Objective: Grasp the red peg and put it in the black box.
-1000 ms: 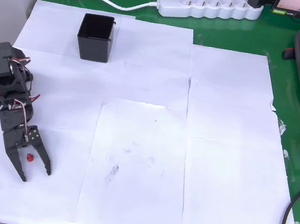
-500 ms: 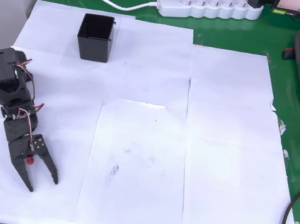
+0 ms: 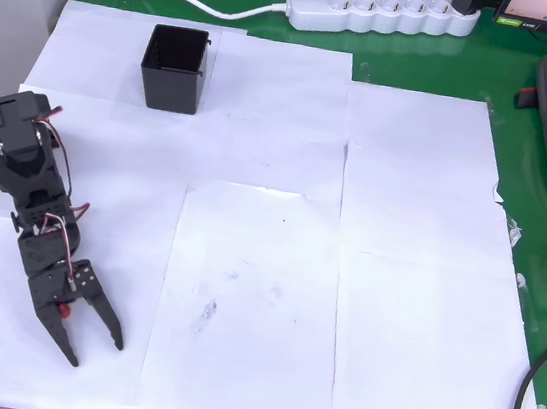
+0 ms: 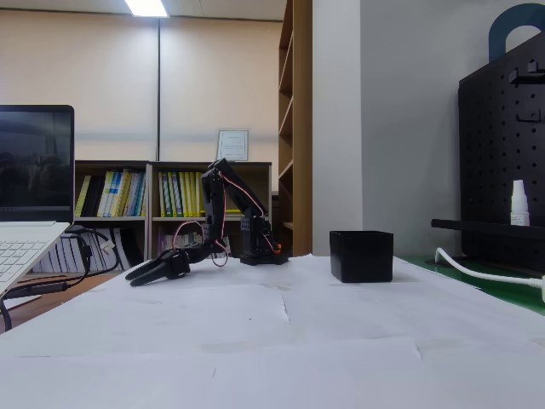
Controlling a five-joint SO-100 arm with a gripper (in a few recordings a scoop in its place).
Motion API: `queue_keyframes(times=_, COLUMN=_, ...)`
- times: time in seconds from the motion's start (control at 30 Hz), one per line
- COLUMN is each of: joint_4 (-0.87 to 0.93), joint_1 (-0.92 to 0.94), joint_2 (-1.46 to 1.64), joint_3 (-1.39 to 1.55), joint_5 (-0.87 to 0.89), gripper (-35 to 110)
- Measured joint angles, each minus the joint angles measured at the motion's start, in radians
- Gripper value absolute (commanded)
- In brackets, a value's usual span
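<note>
Gripper (image 3: pixel 95 351): fingers apart, near the table's front-left corner.
Red peg (image 3: pixel 64 310): between the fingers, near their base.
Black box (image 3: pixel 174 68): upright, near the back-left corner.

Red peg and black box, well apart

The tiny red peg (image 3: pixel 64 310) sits between the gripper (image 3: pixel 94 352) fingers' bases; the square, open-topped black box (image 3: pixel 175 69) stands upright on white paper.

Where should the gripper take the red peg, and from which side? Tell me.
Grip the red peg across its short body, coming straight down from above. It is tiny and stubby, lying on flat paper, so there is no handle or edge to favour. In the overhead view it already sits deep between the open gripper's fingers, near their base; drawing back a little would probably centre it before closing.
</note>
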Motion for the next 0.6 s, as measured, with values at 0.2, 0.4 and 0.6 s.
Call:
queue_keyframes(times=0.2, joint_4=0.052, joint_1=-0.008, joint_2=0.023, joint_3=0.101, joint_5=0.000, gripper=22)
queue_keyframes(times=0.4, joint_4=0.084, joint_1=-0.012, joint_2=0.044, joint_3=0.175, joint_5=0.000, gripper=22)
queue_keyframes(times=0.6, joint_4=0.077, joint_1=-0.014, joint_2=0.017, joint_3=0.103, joint_5=0.000, gripper=22)
